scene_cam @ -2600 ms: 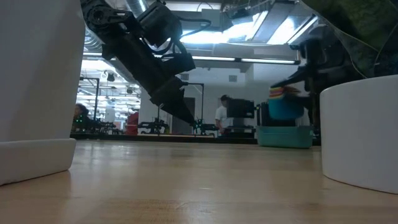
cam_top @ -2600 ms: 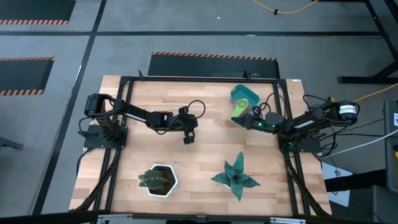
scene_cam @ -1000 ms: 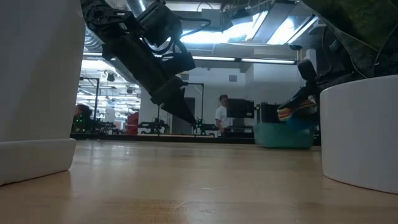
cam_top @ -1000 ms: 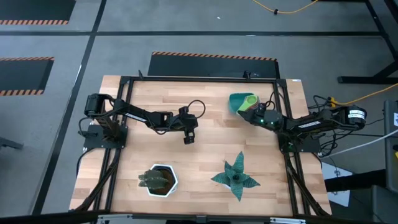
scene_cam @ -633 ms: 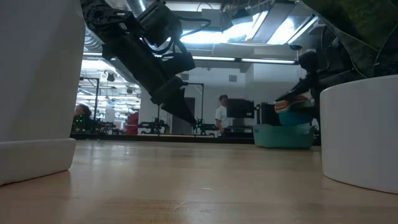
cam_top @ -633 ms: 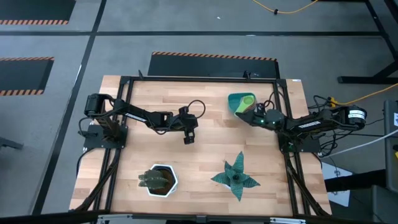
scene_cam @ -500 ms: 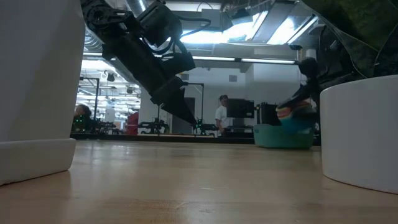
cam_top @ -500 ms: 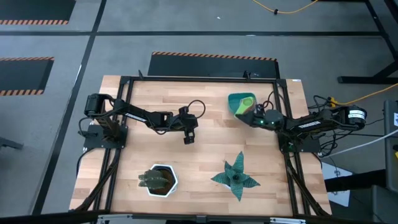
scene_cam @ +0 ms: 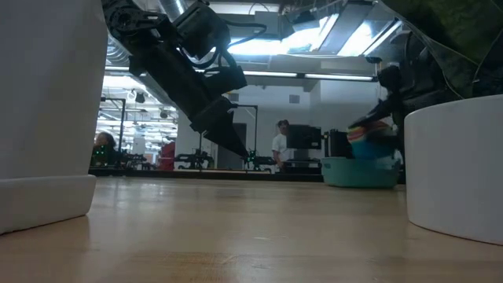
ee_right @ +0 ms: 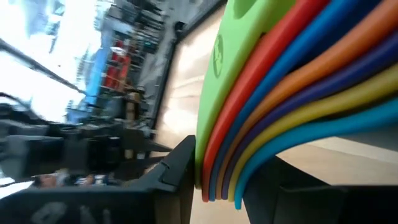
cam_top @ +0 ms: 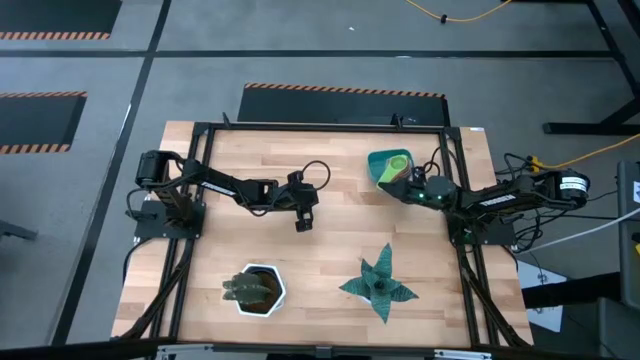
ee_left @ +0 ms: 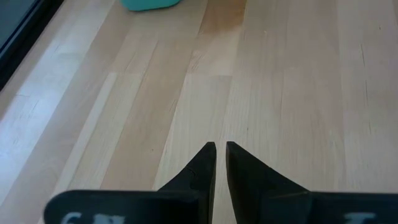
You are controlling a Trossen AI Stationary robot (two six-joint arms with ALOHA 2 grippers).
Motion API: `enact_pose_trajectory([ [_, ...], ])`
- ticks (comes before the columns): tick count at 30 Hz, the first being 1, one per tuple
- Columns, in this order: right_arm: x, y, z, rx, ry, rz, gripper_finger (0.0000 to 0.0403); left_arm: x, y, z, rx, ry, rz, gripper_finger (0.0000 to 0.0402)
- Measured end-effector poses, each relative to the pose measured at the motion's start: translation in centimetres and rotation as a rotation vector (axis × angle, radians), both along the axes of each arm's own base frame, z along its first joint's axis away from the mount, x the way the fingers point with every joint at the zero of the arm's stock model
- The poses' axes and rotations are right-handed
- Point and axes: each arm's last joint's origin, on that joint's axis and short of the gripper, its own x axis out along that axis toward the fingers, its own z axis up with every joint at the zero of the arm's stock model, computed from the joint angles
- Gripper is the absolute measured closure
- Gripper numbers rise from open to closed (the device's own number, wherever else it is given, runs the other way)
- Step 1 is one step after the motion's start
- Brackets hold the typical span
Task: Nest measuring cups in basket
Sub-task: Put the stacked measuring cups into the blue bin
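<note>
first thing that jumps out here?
The bright stack of nested measuring cups, its handles pinched by the right gripper, sitting over the teal basket at the table's far right. The left gripper hangs shut over bare wood mid-table, and the star-shaped plant sits near the front.

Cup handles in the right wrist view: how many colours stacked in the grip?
7 handles, nested between the right gripper fingers: green, red, blue, orange, purple, yellow, light blue. More may be hidden behind.

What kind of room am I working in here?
Probably a robotics lab or workshop: a wooden table inside a black frame, hazard-striped floor markings, and more equipment benches under ceiling lights behind.
</note>
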Motion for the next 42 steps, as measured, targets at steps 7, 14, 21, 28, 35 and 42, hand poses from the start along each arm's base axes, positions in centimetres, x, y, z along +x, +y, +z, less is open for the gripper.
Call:
enact_pose_trajectory([
  [7,0.3,0.5,0.4,0.001,-0.047,0.177,0.0297,0.0,0.0,0.0,0.0,0.0,0.0,0.037],
  [14,0.1,0.6,-0.2,0.025,0.015,0.211,0.0297,0.0,0.0,0.0,0.0,0.0,0.0,0.037],
  [21,-0.1,0.5,-0.7,0.038,0.075,0.17,0.0297,0.0,0.0,0.0,0.0,0.0,0.0,0.037],
  [28,0.0,0.3,-0.4,0.054,0.027,0.152,0.0297,0.0,0.0,0.0,0.0,0.0,0.0,0.037],
  [35,0.2,0.4,0.1,0.051,-0.03,0.219,0.0297,0.0,0.0,0.0,0.0,-0.001,0.0,0.037],
  [42,0.1,0.7,-0.2,0.056,0.011,0.316,0.0297,0.3,0.0,0.3,0.002,-0.042,0.0,0.037],
])
